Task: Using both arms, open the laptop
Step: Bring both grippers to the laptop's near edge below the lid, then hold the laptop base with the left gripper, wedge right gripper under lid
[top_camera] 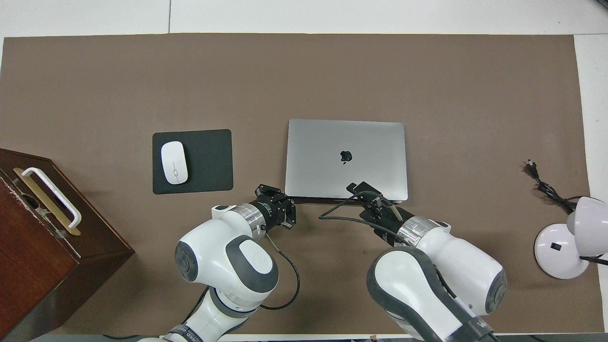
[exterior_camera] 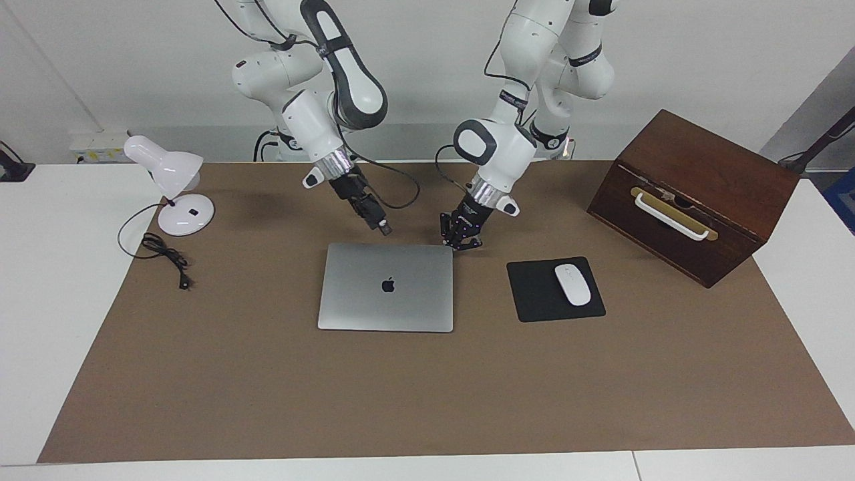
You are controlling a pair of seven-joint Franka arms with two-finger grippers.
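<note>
The silver-grey laptop (exterior_camera: 387, 294) (top_camera: 346, 137) lies closed and flat on the brown mat, logo up. My left gripper (exterior_camera: 461, 242) (top_camera: 289, 209) is shut and sits low at the laptop's corner nearest the robots, toward the left arm's end; whether it touches the corner I cannot tell. My right gripper (exterior_camera: 385, 230) (top_camera: 355, 187) points down at a slant over the middle of the laptop's edge nearest the robots, well above the lid.
A black mouse pad (exterior_camera: 534, 294) with a white mouse (exterior_camera: 572, 284) lies beside the laptop toward the left arm's end. A dark wooden box (exterior_camera: 695, 194) with a white handle stands past it. A white desk lamp (exterior_camera: 175, 194) and its cord lie toward the right arm's end.
</note>
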